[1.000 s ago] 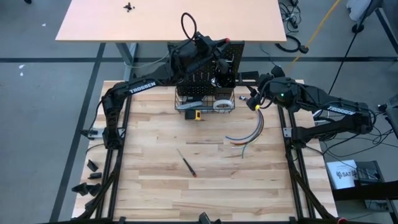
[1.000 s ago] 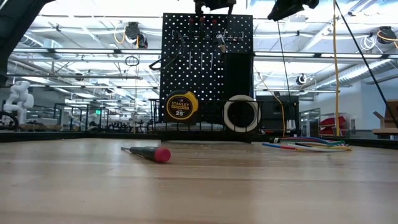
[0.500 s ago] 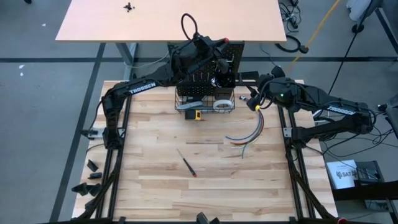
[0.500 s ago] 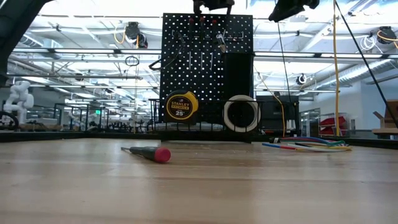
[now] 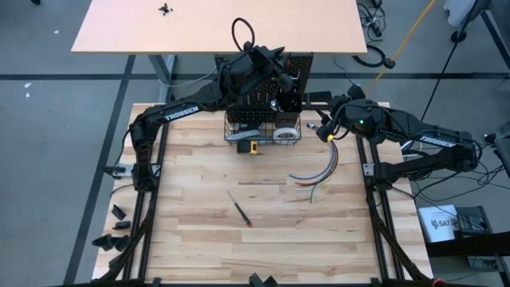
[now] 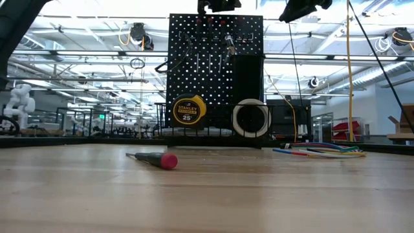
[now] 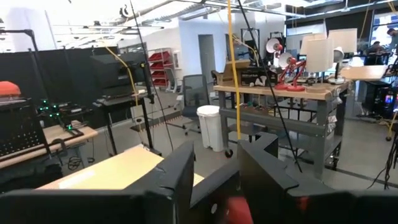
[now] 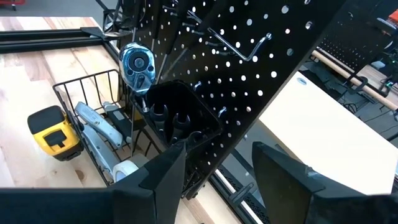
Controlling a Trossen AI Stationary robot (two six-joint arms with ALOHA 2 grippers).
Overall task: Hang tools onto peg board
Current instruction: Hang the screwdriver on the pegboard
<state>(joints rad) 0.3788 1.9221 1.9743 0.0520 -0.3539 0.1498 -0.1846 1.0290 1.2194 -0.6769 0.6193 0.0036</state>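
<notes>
**Left gripper above the board, one screwdriver loose on the table**

We see the left gripper (image 5: 267, 60) raised over the top edge of the peg board (image 6: 215, 71), at the far end of the table (image 5: 199, 247). In its wrist view its two dark fingers (image 7: 180, 177) stand a little apart, with a red thing low between them; we cannot tell whether they grip it or have let go.

On the table, well in front of the board, lies a screwdriver (image 6: 152, 158), flat, its red end toward the low camera. No gripper touches it.

At the foot of the board we find a wire basket (image 8: 81, 87). A yellow tape measure (image 6: 187, 110) stands at its left, a white tape roll (image 6: 251, 118) at its right, and grey knives (image 8: 93, 127) lie inside. On the board, slim tools hang from hooks, a ratchet (image 8: 137, 64) among them. Beside the ratchet sits a small black bin (image 8: 180, 118).

Right of the board, a bundle of coloured wires (image 5: 319, 171) lies on the table.

The right gripper (image 5: 325, 130) waits near the board's right edge, off the table. Its fingers (image 8: 158, 171) stand apart with nothing between them.
</notes>
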